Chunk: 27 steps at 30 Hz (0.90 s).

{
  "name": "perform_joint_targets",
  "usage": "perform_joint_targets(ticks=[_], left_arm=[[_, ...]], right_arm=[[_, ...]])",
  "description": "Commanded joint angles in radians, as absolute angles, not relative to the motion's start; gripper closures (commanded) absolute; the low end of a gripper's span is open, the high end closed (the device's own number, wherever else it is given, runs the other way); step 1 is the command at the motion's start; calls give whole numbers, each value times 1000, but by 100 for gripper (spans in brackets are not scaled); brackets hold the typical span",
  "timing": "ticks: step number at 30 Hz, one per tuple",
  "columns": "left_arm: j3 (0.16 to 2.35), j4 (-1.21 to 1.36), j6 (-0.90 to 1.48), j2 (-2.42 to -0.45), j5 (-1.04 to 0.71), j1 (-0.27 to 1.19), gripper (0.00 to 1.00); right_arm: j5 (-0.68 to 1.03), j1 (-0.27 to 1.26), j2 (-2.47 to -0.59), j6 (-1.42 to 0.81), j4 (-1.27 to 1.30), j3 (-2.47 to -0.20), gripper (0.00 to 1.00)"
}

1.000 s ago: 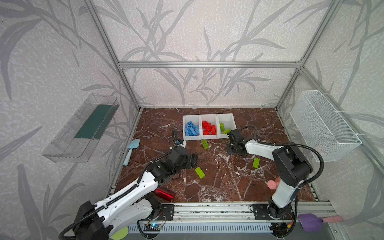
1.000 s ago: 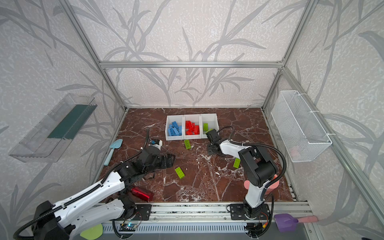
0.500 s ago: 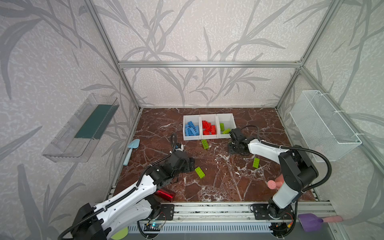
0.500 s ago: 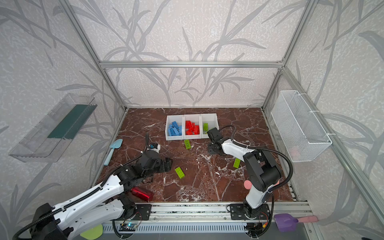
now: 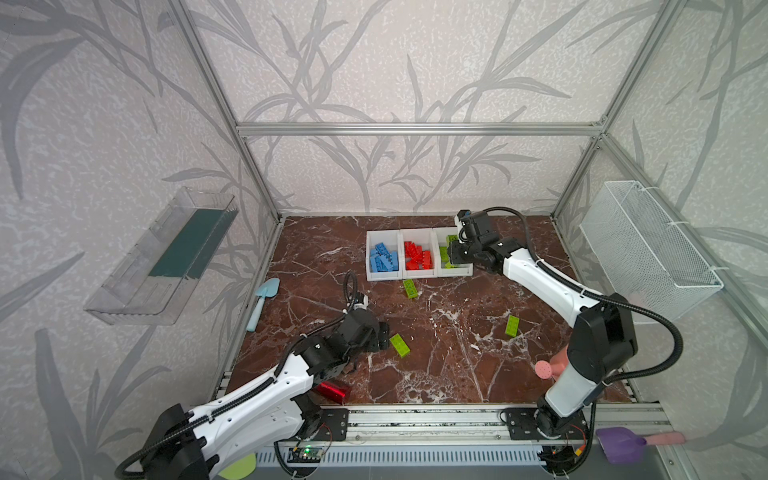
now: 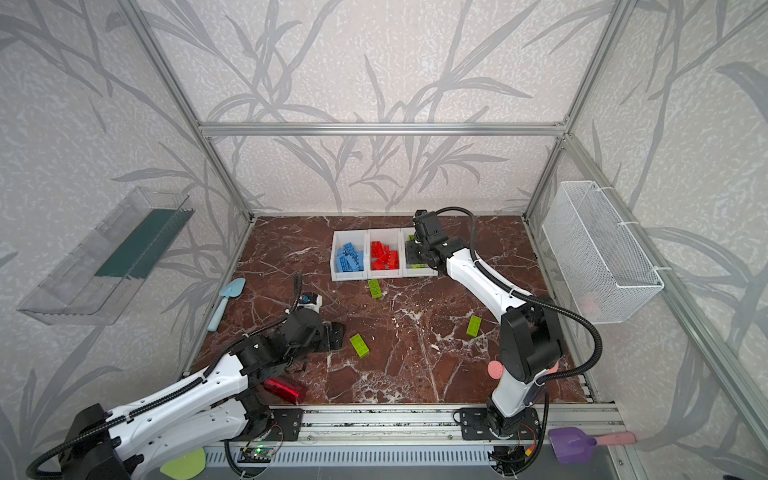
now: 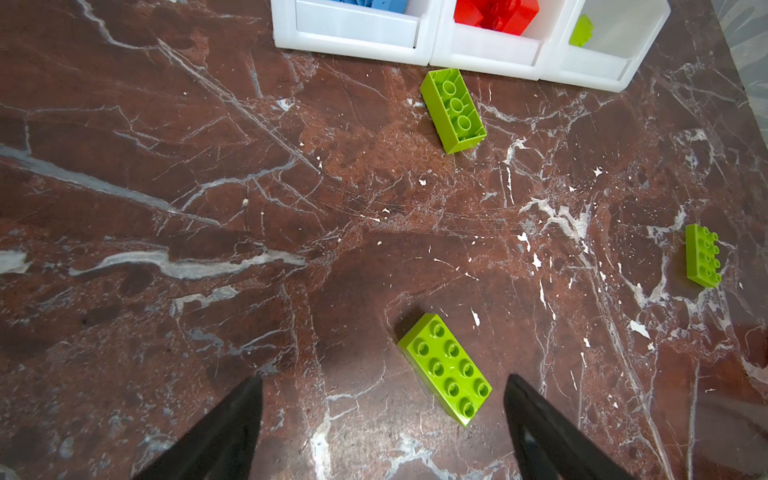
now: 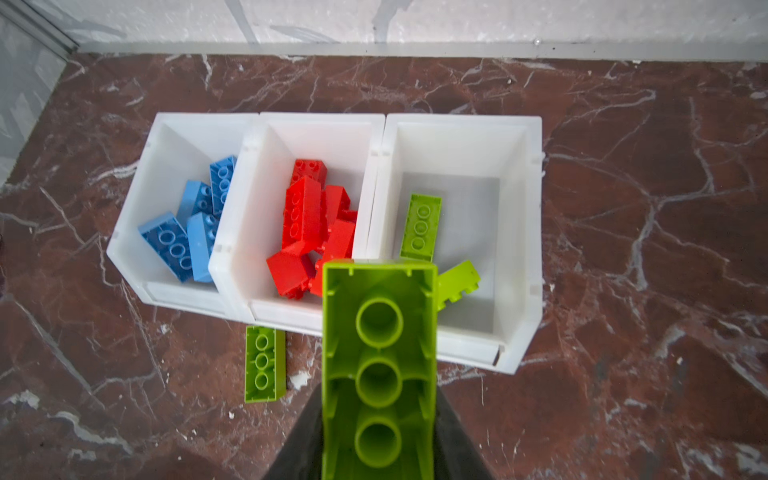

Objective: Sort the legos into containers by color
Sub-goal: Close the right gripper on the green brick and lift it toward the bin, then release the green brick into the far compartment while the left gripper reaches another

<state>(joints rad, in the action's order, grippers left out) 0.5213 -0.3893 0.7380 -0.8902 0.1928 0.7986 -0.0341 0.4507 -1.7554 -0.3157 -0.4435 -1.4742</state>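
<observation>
- The left jaws stand wide open and hold nothing. A lime brick (image 7: 444,368) lies studs up on the tabletop (image 5: 436,374) just ahead of them, near one tip but apart from it. This looks like the left arm's next pick, not yet begun.
- The left container (image 8: 174,137) holds the blue legos (image 8: 195,232) in a loose heap. No blue brick shows on the tabletop, so blue looks finished.
- A second lime brick (image 7: 453,110) lies hollow side up just in front of the containers, close to the low front lips but outside them. It has yet to be sorted.
- The middle container (image 8: 316,137) holds the red legos (image 8: 307,216) piled on one another. No red brick lies loose, so red looks finished too.
- The right container (image 8: 457,145) has two lime bricks in it, one lying flat (image 8: 420,226) and one tilted (image 8: 457,278) nearer the front. Much of its floor is bare.
- The right jaws are closed on a lime brick (image 8: 379,365), its hollow underside facing the wrist camera. In both top views they hang over the right container, so a release seems close.
- A third loose lime brick (image 7: 703,255) lies studs up, well apart from the containers, on the right arm's side.
- By my count, only lime is left: one brick in the jaws and three on the tabletop.
</observation>
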Motion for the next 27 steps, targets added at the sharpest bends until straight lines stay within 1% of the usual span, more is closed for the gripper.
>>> perform_joint_targets(ticks=[1,6,11,14,19,20,22,27], left_arm=[[498,-411,765,-871,237,811,10],[479,-411,779,-874,227,821,10],[474,-418,791,-896,245,833,10],[475,-401,806,-920,245,848,10],[520,-401,867,-1006,281,921,10],[528,-402,881,-1024,294,940,10],[552,-406,918,-1066,327,984,9],[605,-410,1005,-1182,368,1062,9]], right_arm=[[32,419,-1846,-305,-488,-1546,78],[84,383,-1964,-304,-509,-1651,77],[112,359,-2012,-307,-508,-1693,71],[117,354,-2019,-310,-505,-1707,64],[140,342,-2007,-310,-506,-1710,39],[140,341,-1999,-309,-505,-1704,37],[145,339,-1973,-307,-496,-1688,34],[166,339,-1867,-318,-461,-1605,34]])
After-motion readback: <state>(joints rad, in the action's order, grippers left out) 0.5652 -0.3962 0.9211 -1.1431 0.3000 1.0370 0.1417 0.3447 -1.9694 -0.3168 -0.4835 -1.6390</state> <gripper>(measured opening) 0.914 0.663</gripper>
